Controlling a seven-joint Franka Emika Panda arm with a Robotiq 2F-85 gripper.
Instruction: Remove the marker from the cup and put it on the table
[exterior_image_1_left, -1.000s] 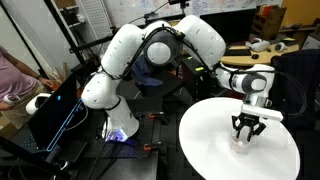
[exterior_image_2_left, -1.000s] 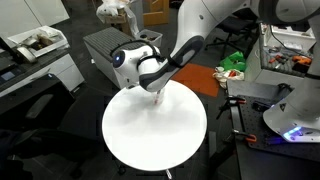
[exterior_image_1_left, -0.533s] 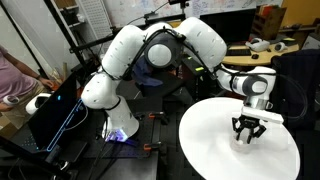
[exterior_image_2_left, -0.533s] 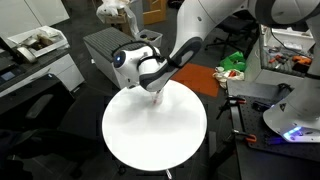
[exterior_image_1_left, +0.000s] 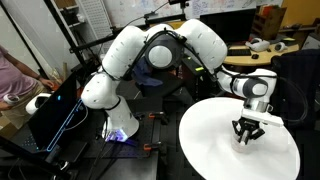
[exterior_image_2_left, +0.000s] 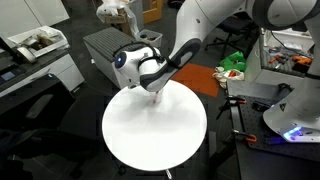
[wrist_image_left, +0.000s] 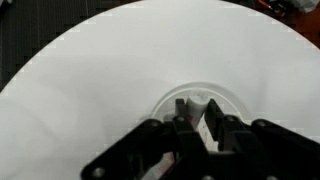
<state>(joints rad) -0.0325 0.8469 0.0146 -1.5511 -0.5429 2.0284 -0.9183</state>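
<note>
Wrist view looks down at a slant on the white table (wrist_image_left: 90, 90), where the clear cup (wrist_image_left: 232, 100) shows as a faint round rim. The gripper (wrist_image_left: 197, 106) reaches into that rim from the bottom of the picture. Its two black fingers (wrist_image_left: 181, 108) stand close together with only a narrow gap. A small pale stub (wrist_image_left: 198, 99) sits upright in that gap, inside the cup. Pink shows on it below the pale top, so it looks to be the marker, but whether the fingers actually press on it cannot be told.

In both exterior views the gripper (exterior_image_1_left: 246, 133) (exterior_image_2_left: 157, 96) points down, low over the table (exterior_image_1_left: 215, 150) (exterior_image_2_left: 150, 140), toward one side of the round top. Cup and marker show only faintly there. The white arm (exterior_image_1_left: 150, 50) arches over from its base beside the table.
</note>
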